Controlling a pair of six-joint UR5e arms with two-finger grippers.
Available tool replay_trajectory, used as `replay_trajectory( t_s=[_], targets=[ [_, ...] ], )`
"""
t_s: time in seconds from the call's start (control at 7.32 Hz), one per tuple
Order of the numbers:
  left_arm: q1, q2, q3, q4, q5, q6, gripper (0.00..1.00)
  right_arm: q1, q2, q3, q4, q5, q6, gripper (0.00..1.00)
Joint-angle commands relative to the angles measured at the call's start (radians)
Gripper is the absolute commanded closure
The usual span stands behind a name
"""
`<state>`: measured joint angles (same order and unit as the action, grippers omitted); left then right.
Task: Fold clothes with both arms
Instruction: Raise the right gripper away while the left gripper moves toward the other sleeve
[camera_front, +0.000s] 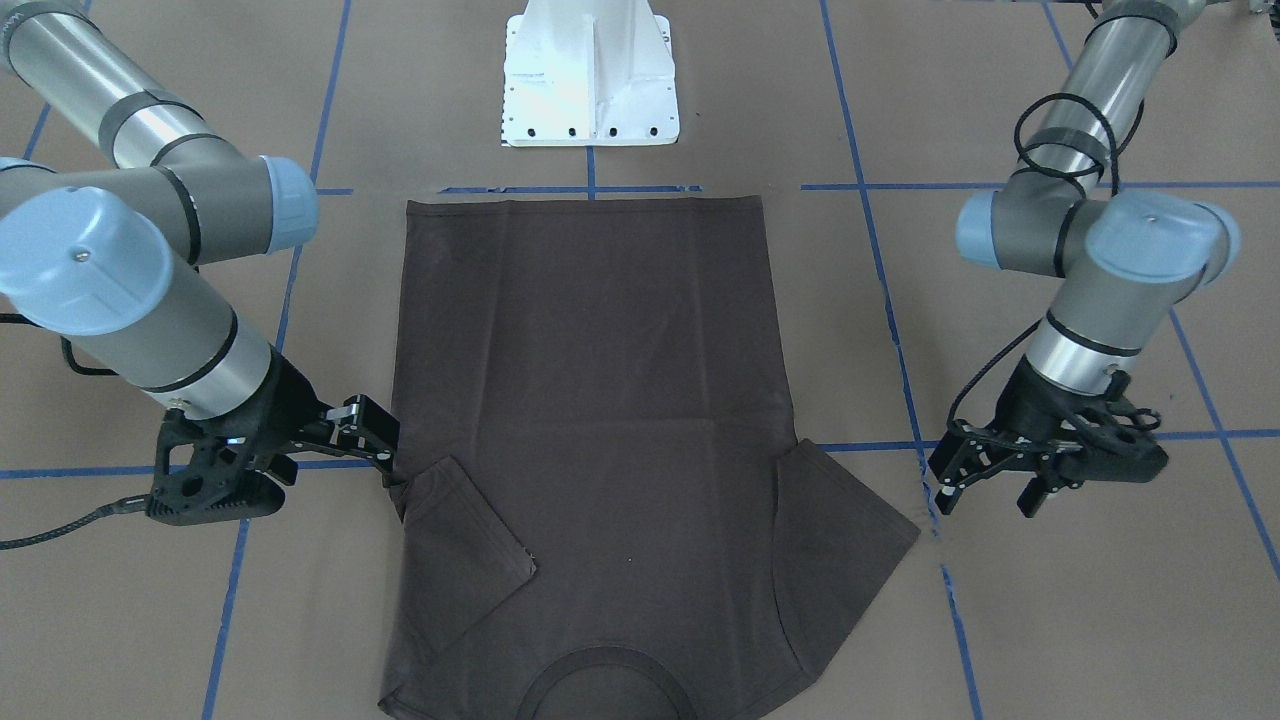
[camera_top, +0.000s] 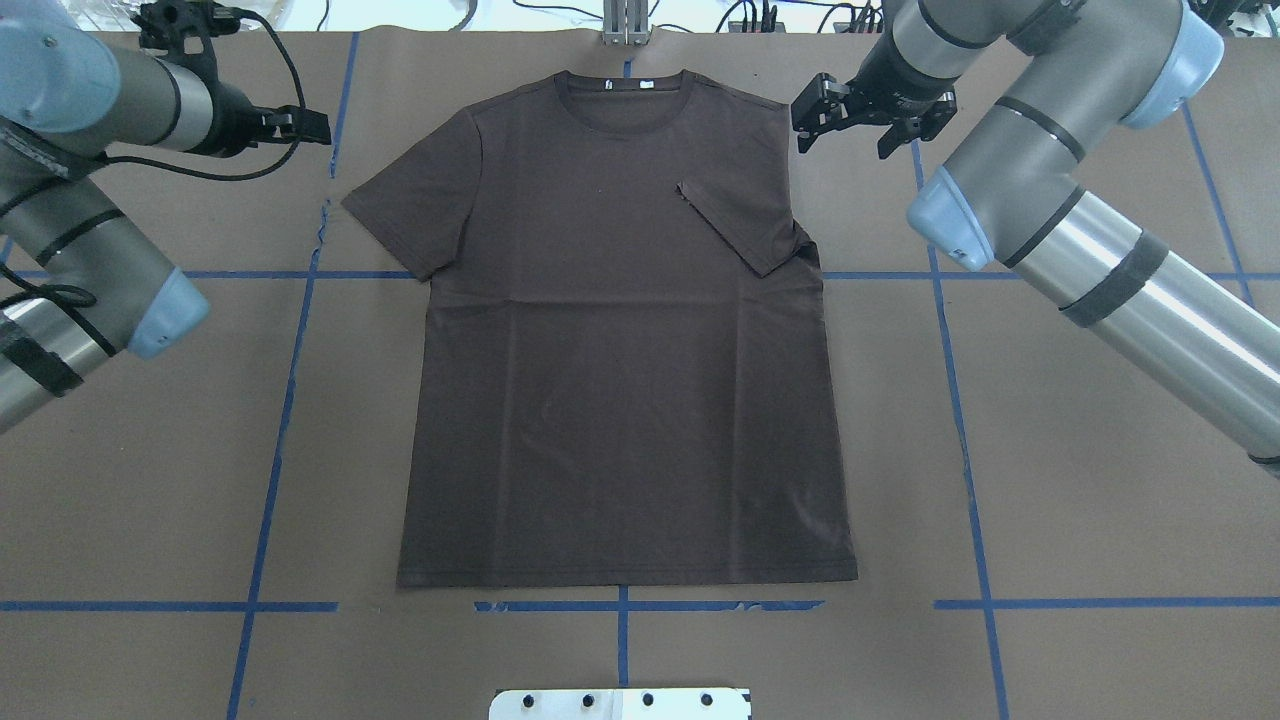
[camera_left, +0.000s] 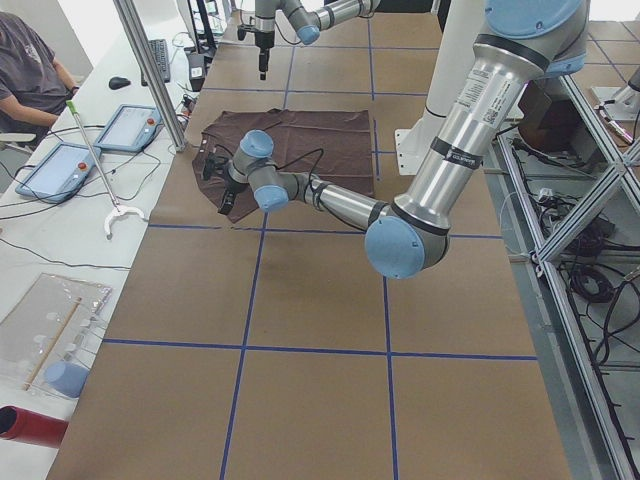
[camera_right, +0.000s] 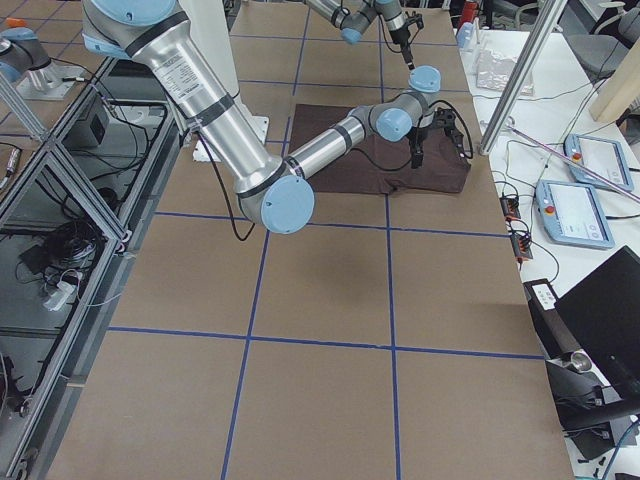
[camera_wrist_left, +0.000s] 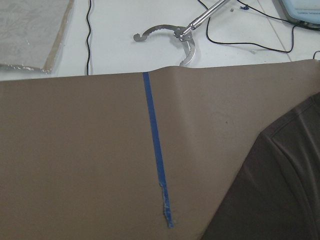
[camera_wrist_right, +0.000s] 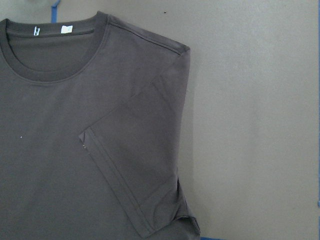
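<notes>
Fig. Overhead view, with directions read as on a clock face laid over it

The T-shirt (camera_top: 620, 400) lies flat and face up at the centre of the table (camera_top: 1050, 500), which is covered in brown paper and crossed by a grid of blue tape (camera_top: 150, 606). Its collar (camera_top: 625, 95) points to 12 o'clock, away from the robot. Its hem lies at 6 o'clock, just short of the white base plate (camera_top: 620, 703).

The sleeve at 2 o'clock (camera_top: 745, 225) is folded inward, so that it lies diagonally across the chest. The sleeve at 10 o'clock (camera_top: 410, 205) is spread flat on the paper. The right wrist view shows two small white labels (camera_wrist_right: 66, 29) inside the collar.

The right gripper (camera_top: 845, 135) stands at 2 o'clock from the shirt, beside the shoulder. Its jaws are parted and hold nothing. In the front-facing view its lower fingertip comes very close to the shirt's edge at the folded sleeve; whether it touches cannot be told.

The left gripper (camera_front: 988, 492) stands at 10 o'clock, apart from the spread sleeve. Its jaws are wide apart and empty.

The left wrist view shows a metal reacher tool (camera_wrist_left: 177, 37) lying on the white surface beyond the paper's edge
</notes>
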<state>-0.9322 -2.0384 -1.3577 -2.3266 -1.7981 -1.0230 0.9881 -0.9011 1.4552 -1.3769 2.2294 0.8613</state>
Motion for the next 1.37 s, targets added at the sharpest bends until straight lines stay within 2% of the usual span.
replay_trajectory(
  t_s=[0.0, 0.27, 0.55, 1.09, 1.23],
  targets=[
    [0.093, -0.02, 0.057, -0.005, 0.141, -0.068, 0.03, 0.035, -0.021, 0.013, -0.016, 0.068, -0.048, 0.0],
    [0.127, -0.032, 0.089, -0.005, 0.186, -0.069, 0.03, 0.03, -0.025, 0.013, -0.013, 0.056, -0.048, 0.0],
    [0.131, -0.081, 0.158, -0.007, 0.187, -0.069, 0.07, 0.029, -0.024, 0.013, -0.013, 0.055, -0.048, 0.0],
    [0.131, -0.083, 0.215, -0.054, 0.206, -0.066, 0.1, 0.026, -0.022, 0.01, -0.011, 0.053, -0.047, 0.0],
    [0.131, -0.085, 0.215, -0.054, 0.206, -0.066, 0.14, 0.026, -0.022, 0.01, -0.011, 0.053, -0.048, 0.0]
  ],
)
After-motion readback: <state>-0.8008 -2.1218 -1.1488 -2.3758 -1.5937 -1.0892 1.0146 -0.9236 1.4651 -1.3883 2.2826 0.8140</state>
